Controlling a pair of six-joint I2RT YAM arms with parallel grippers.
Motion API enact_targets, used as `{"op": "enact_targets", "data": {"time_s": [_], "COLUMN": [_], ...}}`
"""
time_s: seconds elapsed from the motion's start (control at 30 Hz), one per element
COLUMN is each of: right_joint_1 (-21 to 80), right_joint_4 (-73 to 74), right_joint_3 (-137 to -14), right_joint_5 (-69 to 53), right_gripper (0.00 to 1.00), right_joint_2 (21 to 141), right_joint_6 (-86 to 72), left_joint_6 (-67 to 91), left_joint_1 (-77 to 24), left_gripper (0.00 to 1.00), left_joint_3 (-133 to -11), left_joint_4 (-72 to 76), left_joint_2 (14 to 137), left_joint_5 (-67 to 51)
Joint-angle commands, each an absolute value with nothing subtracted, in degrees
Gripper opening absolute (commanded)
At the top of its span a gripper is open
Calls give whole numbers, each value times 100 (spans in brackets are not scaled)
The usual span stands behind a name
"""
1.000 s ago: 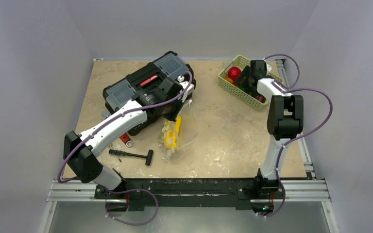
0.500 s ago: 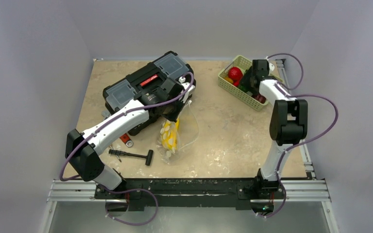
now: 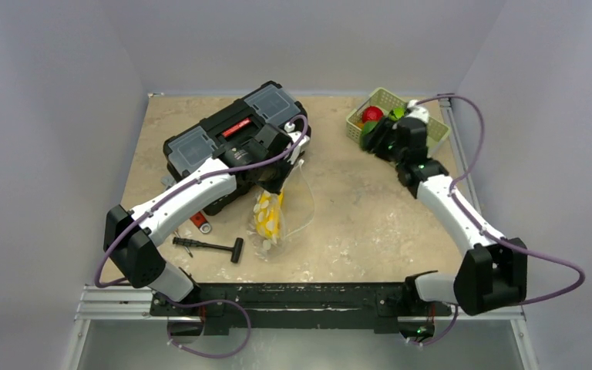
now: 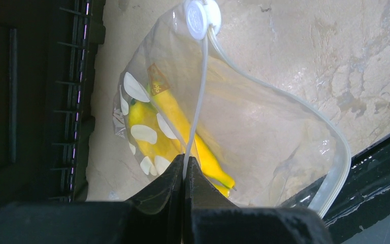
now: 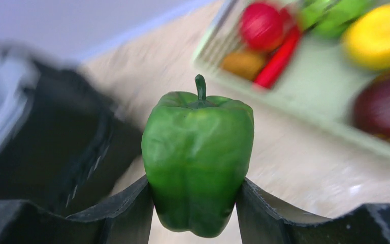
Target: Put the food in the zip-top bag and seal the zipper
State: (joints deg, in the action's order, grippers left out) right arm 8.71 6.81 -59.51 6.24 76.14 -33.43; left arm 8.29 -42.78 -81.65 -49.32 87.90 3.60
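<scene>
At the far right of the worktop (image 3: 354, 223), just beside the near-left rim of the pale green basket (image 3: 381, 96), a green pepper (image 5: 198, 157) is shown pinched between the right fingers (image 5: 132, 213), stem upward and clear of the other toy foods lying in the basket. Toward the left, just right of the black toolbox (image 3: 223, 139), the zip-top bag (image 4: 264, 127) is held with its mouth raised. The left fingers (image 4: 175, 203) are pressed together on one lip of the whitish zipper strip (image 4: 197, 101), while the opposite lip bows outward, so that the mouth gapes. A yellow banana (image 4: 175, 119) is seen lying inside the bag. Pepper and bag are well apart, with bare worktop between them.

The step in hand is judged to be the carrying of the pepper to the bag. Filling is only partly done, and the zipper is not yet sealed. The next move would call for the pepper to be brought leftward and nearward over the gaping mouth, lowered between the two lips, and released only once past the strip. The pinched lip should be held up throughout, lest the mouth collapse.
</scene>
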Motion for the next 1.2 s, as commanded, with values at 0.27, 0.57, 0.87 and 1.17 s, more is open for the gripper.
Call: {"op": "enact_targets", "data": {"time_s": [0.27,0.57,0.87,1.17], "right_joint_1": [3260,4513,5816,5827], "right_joint_4": [502,179,-1064,-922], "right_joint_3": [-4427,-4572,-3757,-3658], "right_joint_5": [-1301,-1923,870,1620], "right_gripper": [0,0,0,5], "right_joint_2": [5442,4731,5219,5665], "right_joint_6": [-1961,-1856,-2660,-3475], "left_joint_6": [886,955,1006,1055], "left_joint_1": [-4202,-4062,-4028,-3938], "left_gripper": [0,0,0,0], "left_joint_3": [-8293,-8212,-8157,-8060], "left_joint_4": [-4904,-4746,-4651,-4456], "left_joint_2": [8780,8636,8501,8330], "left_joint_5": [-211,-547,-773,-1080]}}
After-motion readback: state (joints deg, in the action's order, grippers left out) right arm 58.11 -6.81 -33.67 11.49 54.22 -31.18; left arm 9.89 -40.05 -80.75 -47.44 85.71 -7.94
